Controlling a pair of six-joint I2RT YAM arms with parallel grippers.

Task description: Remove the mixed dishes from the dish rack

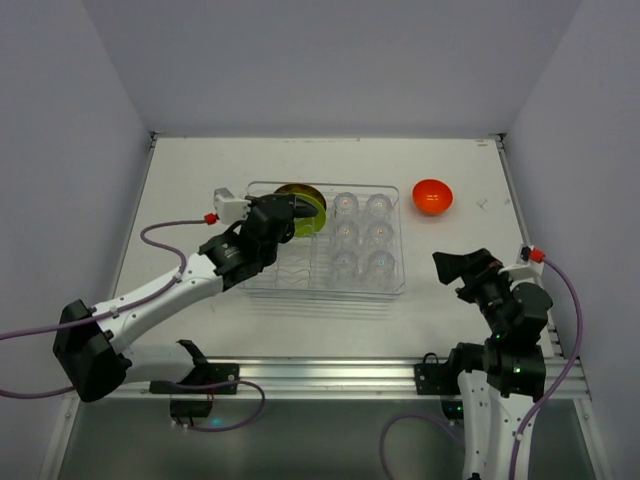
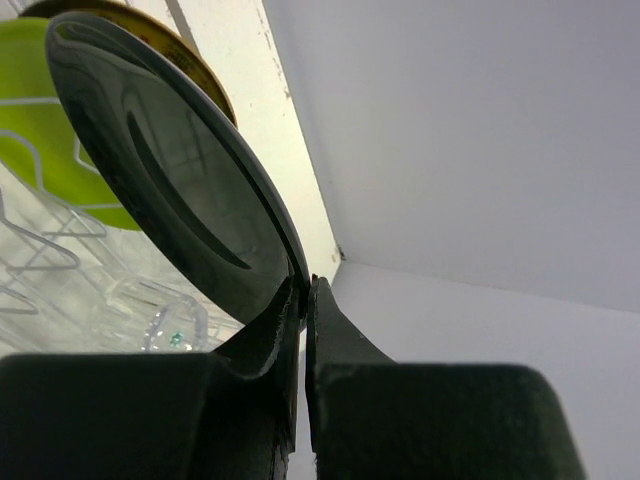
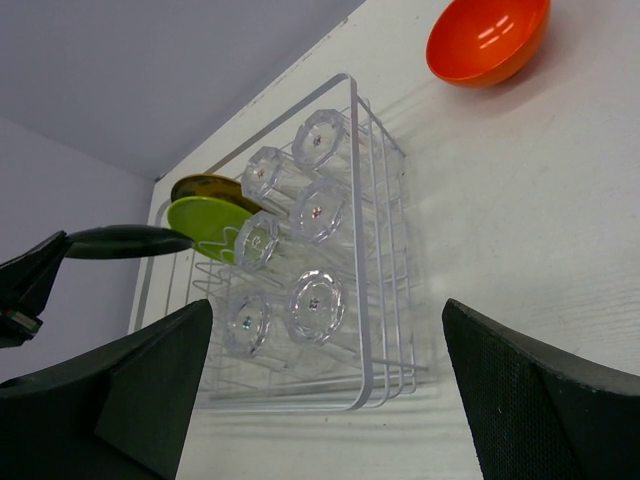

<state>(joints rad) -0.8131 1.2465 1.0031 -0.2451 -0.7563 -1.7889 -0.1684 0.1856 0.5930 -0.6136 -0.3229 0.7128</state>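
Closest to me on the left wrist camera, the left gripper (image 2: 305, 285) has its jaws pinched narrow on the rim of the black plate (image 2: 170, 170). The plate rises tilted from the fingertips and fills the upper left of that view. I cannot tell whether its lower edge sits in a slot. Just behind it stands the lime-green plate (image 2: 40, 100), and behind that the olive plate (image 2: 205, 70), of which only the yellow-brown rim shows.

On the other side, the right gripper (image 3: 328, 320) hangs over the table (image 1: 200, 170) near the front right corner of the dish rack (image 1: 300, 280) with its jaws wide and gripping nothing.

From above, the left arm reaches over the rack's left half, where the plates stand at the far end. The six clear glass cups (image 1: 346, 235) fill the right half in two columns of three — each in its own slot. Beyond the rack's far right corner, well apart from it, the orange bowl (image 1: 433, 196) sits upright on the table.
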